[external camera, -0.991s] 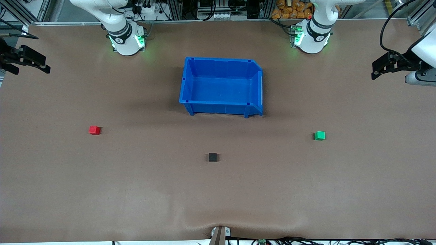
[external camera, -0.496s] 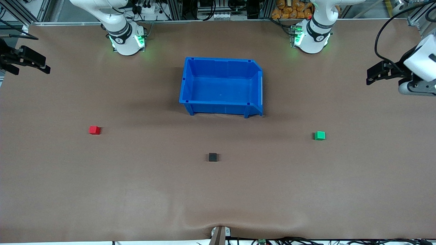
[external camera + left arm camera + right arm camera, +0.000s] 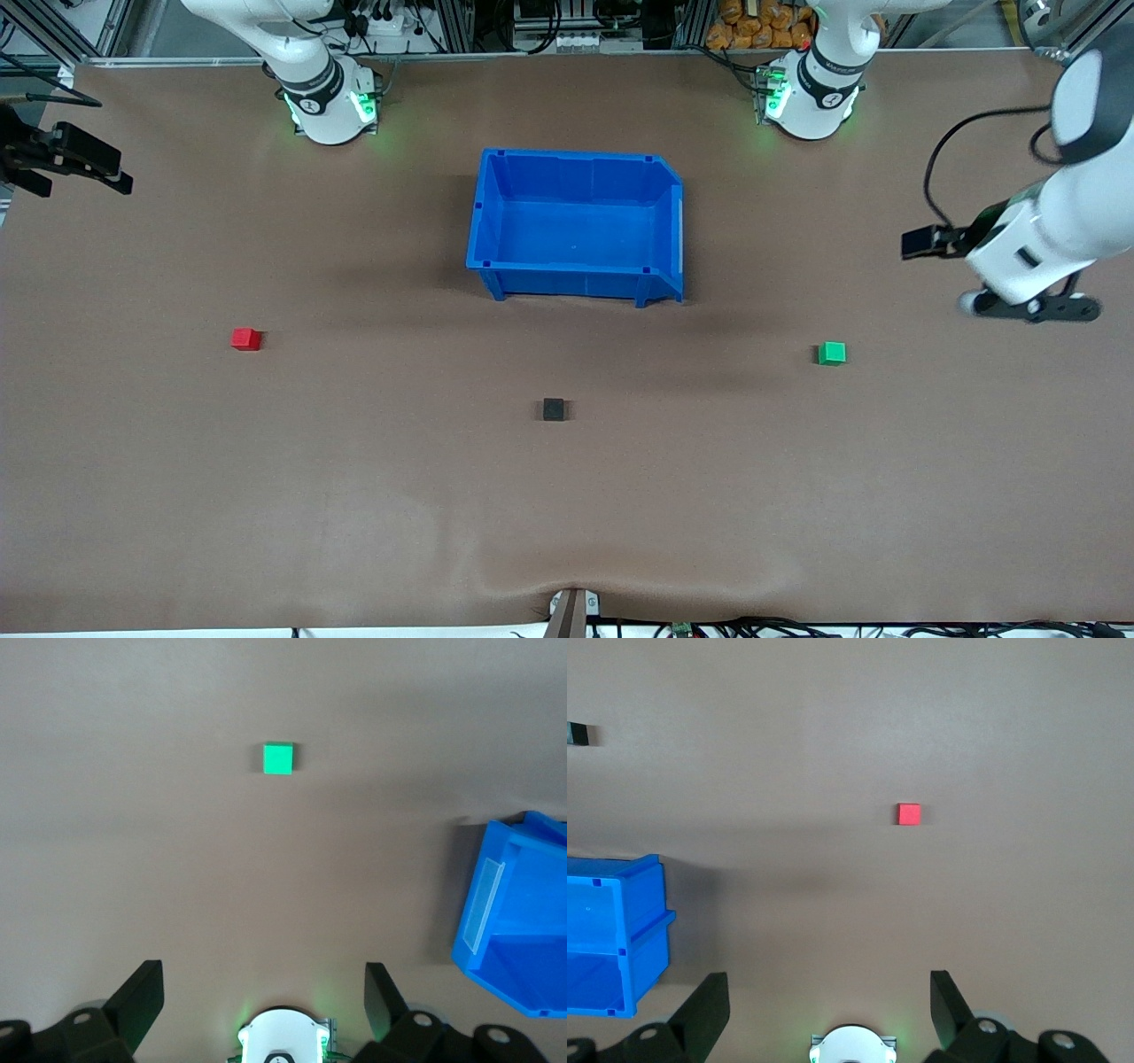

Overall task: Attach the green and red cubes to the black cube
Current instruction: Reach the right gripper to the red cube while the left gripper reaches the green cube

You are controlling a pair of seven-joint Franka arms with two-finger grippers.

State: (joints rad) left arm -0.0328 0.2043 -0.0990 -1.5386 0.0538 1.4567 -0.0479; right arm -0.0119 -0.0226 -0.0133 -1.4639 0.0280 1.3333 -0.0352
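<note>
L gripper (image 3: 257,997): fingers (image 3: 142,992) spread wide, nothing between them, up in the air over the table (image 3: 354,496) at the left arm's end, w/ the green cube (image 3: 278,758) in its wrist view, well apart from the tips. R gripper (image 3: 824,997): fingers (image 3: 707,997) also spread, empty, parked over the table edge at the right arm's end; that arm looks to be waiting. Red cube (image 3: 909,814) sits alone on the mat toward the right arm's end, green cube toward the left arm's end, black cube (image 3: 554,409) between them and a bit nearer the front camera than both; none touching. Blue bin (image 3: 489,221) stands farther from the front camera than all three, looks empty. Handling, as a guess: cubes look rigid, v. light, smooth-faced, so no crush risk, but they'd prob. skid or twist if a finger hits one side first. Best take: pinch across two opposite flat side faces, fingers square to the faces, low on the cube, not on corners. Approx. nothing done yet on the task; first move prob. the L gripper dropping onto green. When joining, the black cube may slide away unless pushed gently or steadied.
</note>
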